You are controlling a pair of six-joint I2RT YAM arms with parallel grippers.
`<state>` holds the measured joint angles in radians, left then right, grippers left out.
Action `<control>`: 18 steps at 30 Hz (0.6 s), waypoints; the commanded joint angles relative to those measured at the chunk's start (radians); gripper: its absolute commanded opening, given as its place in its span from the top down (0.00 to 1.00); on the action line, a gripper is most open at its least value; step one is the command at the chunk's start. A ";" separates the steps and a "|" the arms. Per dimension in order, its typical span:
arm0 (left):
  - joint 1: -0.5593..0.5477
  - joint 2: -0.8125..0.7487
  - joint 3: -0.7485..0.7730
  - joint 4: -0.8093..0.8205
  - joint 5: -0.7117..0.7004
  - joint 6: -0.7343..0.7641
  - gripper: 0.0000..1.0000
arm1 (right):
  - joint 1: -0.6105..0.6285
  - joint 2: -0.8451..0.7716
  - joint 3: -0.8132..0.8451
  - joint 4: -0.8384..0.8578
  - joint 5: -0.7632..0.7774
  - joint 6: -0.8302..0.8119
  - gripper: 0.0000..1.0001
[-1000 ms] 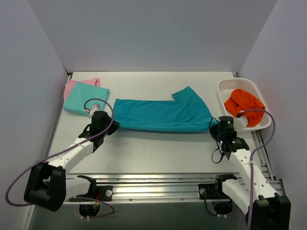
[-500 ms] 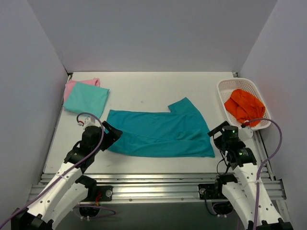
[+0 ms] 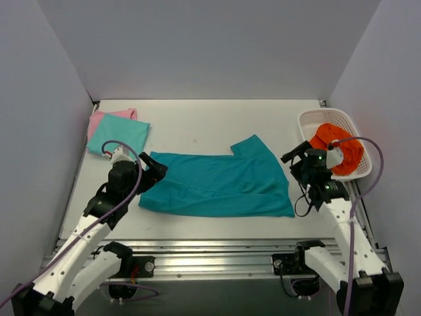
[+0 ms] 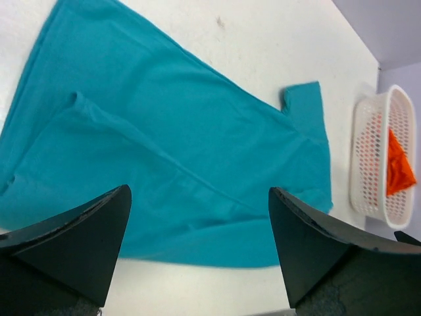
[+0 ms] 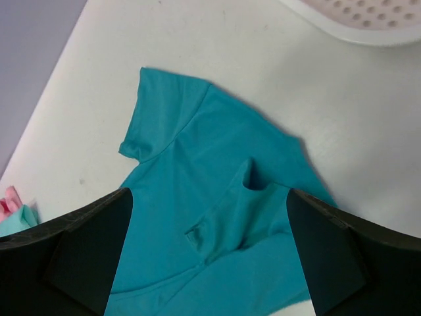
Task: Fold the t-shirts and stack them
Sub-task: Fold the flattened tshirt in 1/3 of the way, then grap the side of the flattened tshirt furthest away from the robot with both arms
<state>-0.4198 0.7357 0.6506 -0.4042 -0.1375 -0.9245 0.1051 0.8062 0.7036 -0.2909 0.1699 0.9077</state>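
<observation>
The deep teal t-shirt (image 3: 217, 187) lies folded lengthwise in the middle of the table, one sleeve (image 3: 253, 146) sticking out at the back. Both wrist views look down on this teal t-shirt (image 4: 197, 131) (image 5: 191, 171). My left gripper (image 3: 156, 171) (image 4: 198, 191) hovers open over its left end, with nothing between the fingers. My right gripper (image 3: 294, 155) (image 5: 208, 191) hovers open above its right end, also holding nothing. At the back left, the folded aqua-mint t-shirt (image 3: 120, 135) rests on the pink t-shirt (image 3: 99, 120).
A white lattice basket (image 3: 310, 118) (image 4: 368, 131) holding an orange cloth (image 3: 339, 148) stands at the right edge, close behind my right arm. Grey walls close in the table on three sides. A metal rail (image 3: 210, 253) runs along the near edge.
Both grippers have opened and let go of the teal t-shirt, which now lies folded nearer the front. Both arms have since lifted off its ends.
</observation>
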 commanded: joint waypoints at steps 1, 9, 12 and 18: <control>0.035 0.204 0.084 0.171 -0.071 0.098 0.06 | 0.001 0.210 0.046 0.264 -0.090 -0.049 0.00; 0.183 0.604 0.179 0.448 -0.002 0.161 0.06 | -0.004 0.615 0.168 0.489 -0.092 -0.061 0.00; 0.222 0.716 0.207 0.519 0.013 0.180 0.06 | -0.007 0.717 0.230 0.496 -0.102 -0.069 0.00; 0.309 0.922 0.290 0.616 0.110 0.185 0.06 | -0.010 0.899 0.367 0.510 -0.076 -0.072 0.01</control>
<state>-0.1516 1.5917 0.8726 0.0830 -0.0994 -0.7620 0.1040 1.6497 0.9886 0.1825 0.0704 0.8543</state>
